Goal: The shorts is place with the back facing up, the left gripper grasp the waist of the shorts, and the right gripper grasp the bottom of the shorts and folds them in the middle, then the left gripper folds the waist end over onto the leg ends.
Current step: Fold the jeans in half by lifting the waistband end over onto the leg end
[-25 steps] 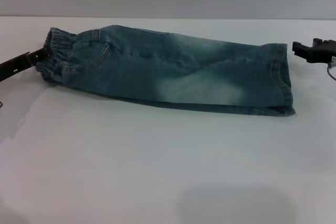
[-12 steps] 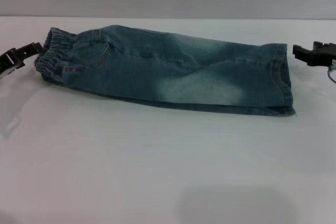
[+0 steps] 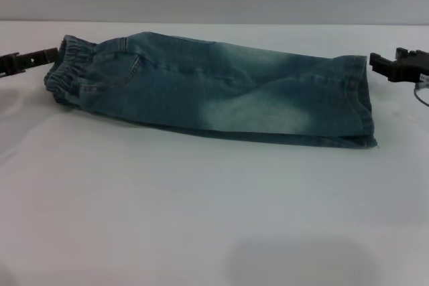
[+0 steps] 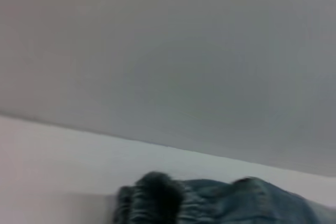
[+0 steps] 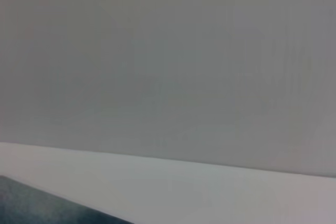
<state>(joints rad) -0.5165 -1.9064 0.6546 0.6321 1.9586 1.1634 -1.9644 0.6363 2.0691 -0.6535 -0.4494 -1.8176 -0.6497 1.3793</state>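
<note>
Since a second ago my left tool point(image 3: 41, 57) has been rising from a low slant to lie level with the waist point(image 3: 67, 65), its tip now just beside the ruffled band, perhaps touching — I am not able to tell which. My right tool point(image 3: 392, 66) is hanging near the leg ends point(image 3: 362, 102), a little apart from them and barely shifted.

I am seeing the shorts point(image 3: 214, 92) already folded lengthwise, lying flat across the far part of the white counter point(image 3: 201, 219), waist toward my left and hems toward my right. I am reading the left tool's new line as the approach for the second fold: it is lining up to take the waist and carry it over onto the leg ends.

I cannot tell how far my left tool is open; my right one is partly open, and neither seems to be holding any cloth. The left wrist view is showing mostly the wall, with the counter and the puckered denim below.

I am finding no brand, label or readable writing anywhere — only pale washed patches on the denim.
</note>
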